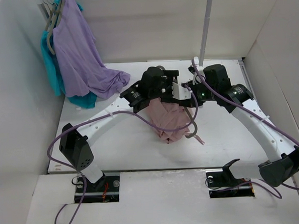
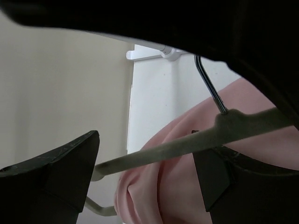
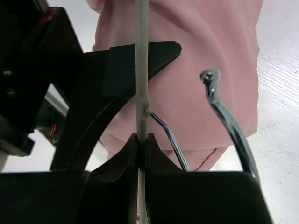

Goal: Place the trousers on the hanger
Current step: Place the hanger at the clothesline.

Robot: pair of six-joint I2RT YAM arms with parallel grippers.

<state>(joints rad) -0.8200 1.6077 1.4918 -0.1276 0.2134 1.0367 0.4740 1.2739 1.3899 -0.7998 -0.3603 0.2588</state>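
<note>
Your right gripper point(image 3: 143, 142) is clamped on the hanger point(image 3: 141, 70) at its thin bar. Your left gripper point(image 2: 149, 156) has its jaws apart, one either side of that bar. The hanger sits over the trousers point(image 1: 167, 120) in the middle of the table point(image 1: 116, 147), its curved shoulder end at their 5 o'clock.

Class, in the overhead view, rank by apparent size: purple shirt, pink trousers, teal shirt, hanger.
1. purple shirt
2. pink trousers and teal shirt: visible parts look alike, unranked
3. hanger, mostly hidden
</note>
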